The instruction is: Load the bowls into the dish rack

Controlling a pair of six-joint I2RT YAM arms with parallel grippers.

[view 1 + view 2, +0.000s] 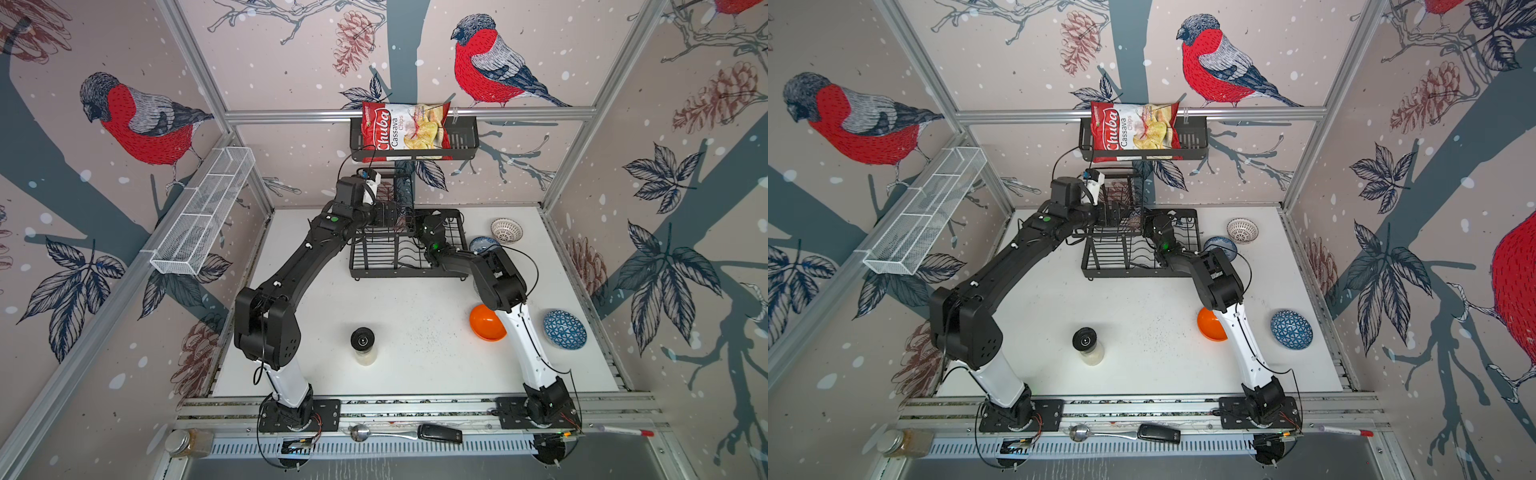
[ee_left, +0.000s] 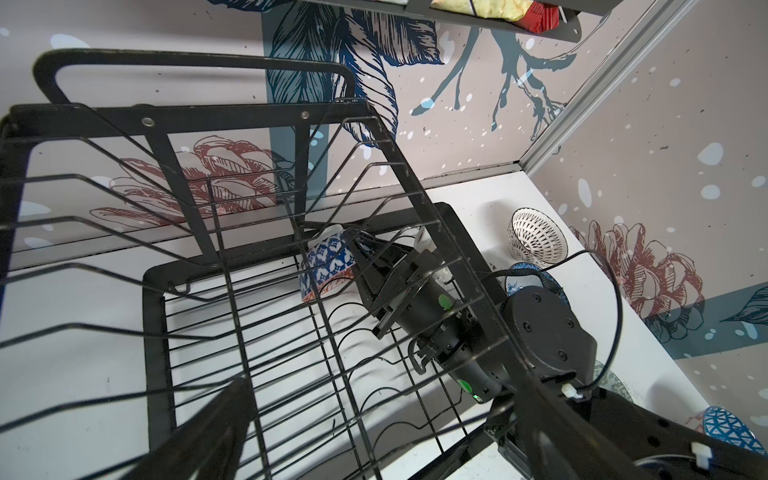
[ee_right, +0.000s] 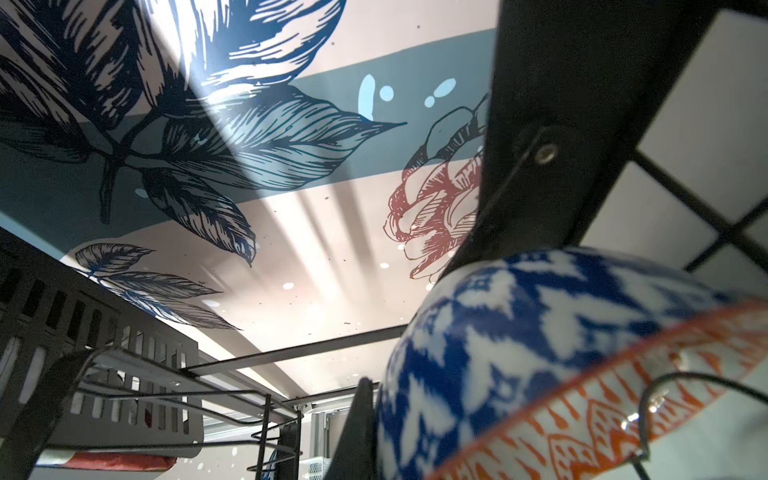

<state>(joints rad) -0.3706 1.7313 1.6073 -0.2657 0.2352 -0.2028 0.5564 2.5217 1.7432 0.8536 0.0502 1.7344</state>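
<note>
Beneath the upper basket [image 2: 232,118] of the dish rack [image 2: 153,299]: my right claw [image 2: 359,249] clenches the blue-white bowl [image 2: 328,266].
My left claw [image 1: 395,216]: spread wide at that basket.

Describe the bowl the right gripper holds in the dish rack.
Glossy, ceramic-looking bowl, blue-and-white ikat outside with an orange-patterned band near the rim. It is tipped on its side toward the back of the dish rack's lower tray. The right gripper's jaws grip its edge; contact with the wires is unclear.

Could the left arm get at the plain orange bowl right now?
Probably not easily: the orange bowl lies on the right side, partly hidden by the right arm, which looks in the left arm's way.
</note>
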